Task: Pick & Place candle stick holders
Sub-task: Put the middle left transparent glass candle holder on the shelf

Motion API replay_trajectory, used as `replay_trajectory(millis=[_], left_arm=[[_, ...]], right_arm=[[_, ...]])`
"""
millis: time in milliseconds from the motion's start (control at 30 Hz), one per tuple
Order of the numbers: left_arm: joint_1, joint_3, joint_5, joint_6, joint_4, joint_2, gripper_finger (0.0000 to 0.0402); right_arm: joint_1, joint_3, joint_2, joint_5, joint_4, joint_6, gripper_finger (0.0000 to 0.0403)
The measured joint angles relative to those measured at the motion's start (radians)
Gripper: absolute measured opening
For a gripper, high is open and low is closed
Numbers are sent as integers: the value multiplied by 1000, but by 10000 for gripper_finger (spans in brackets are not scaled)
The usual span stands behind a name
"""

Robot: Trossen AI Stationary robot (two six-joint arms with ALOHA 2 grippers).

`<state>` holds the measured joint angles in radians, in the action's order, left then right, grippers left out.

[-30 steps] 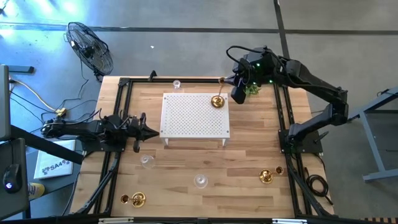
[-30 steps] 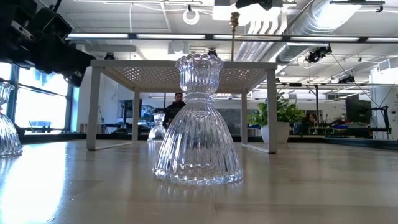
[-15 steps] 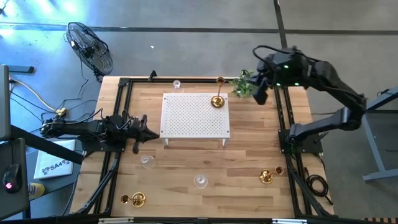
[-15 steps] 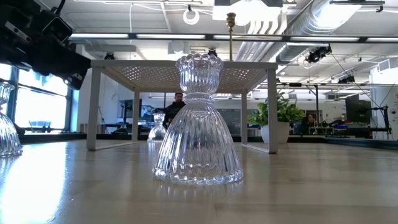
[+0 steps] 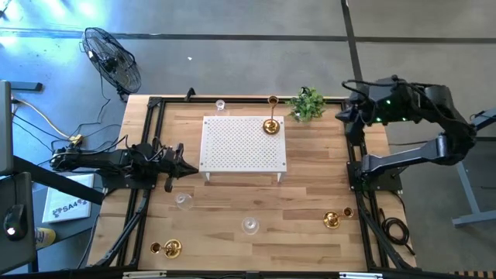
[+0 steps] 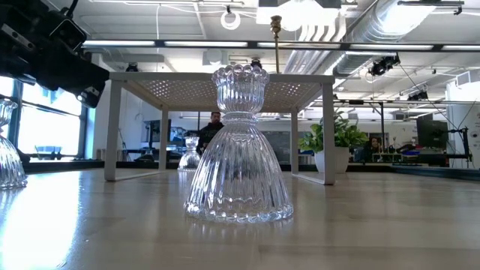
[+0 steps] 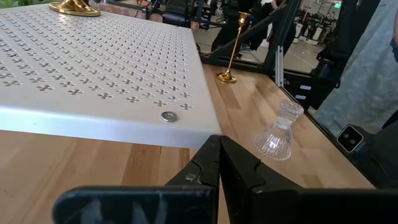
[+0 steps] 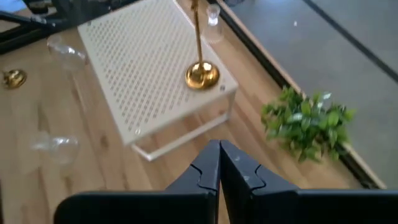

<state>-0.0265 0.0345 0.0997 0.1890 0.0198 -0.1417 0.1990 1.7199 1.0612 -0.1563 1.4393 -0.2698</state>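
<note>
A tall gold candle stick holder (image 5: 270,125) stands on the back right corner of the white perforated platform (image 5: 232,151), also visible as the gold holder (image 8: 201,72). A clear glass one (image 5: 220,104) stands behind the platform. Two glass holders (image 5: 184,200) (image 5: 249,225) and gold holders (image 5: 332,220) (image 5: 172,249) sit toward the front. The nearest glass holder (image 6: 238,150) fills the low view. My right gripper (image 5: 346,118) hangs shut and empty over the table's right edge, away from the platform. My left gripper (image 5: 184,163) waits shut, left of the platform.
A small green plant (image 5: 308,103) stands at the back right, between the platform and my right arm. Black rails (image 5: 152,132) frame the wooden table. A fan (image 5: 112,58) stands on the floor beyond the back left corner. A person shows far off in the low view.
My right arm has drawn back to the right, away from the platform and past the plant. The gold holder stays standing on the platform. The left arm has not moved.
</note>
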Motion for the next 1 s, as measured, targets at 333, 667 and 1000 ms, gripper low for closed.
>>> replay_trajectory(millis=[333,667,1000], left_arm=[[0,1,1,29,3,0,1],[0,1,2,52,4,0,1],[0,2,6,56,6,0,1]], right_arm=[[-129,-1,-8,-74,131,-201,1],[-226,-1,6,-51,132,-250,2],[-367,-204,-1,34,74,-222,1]])
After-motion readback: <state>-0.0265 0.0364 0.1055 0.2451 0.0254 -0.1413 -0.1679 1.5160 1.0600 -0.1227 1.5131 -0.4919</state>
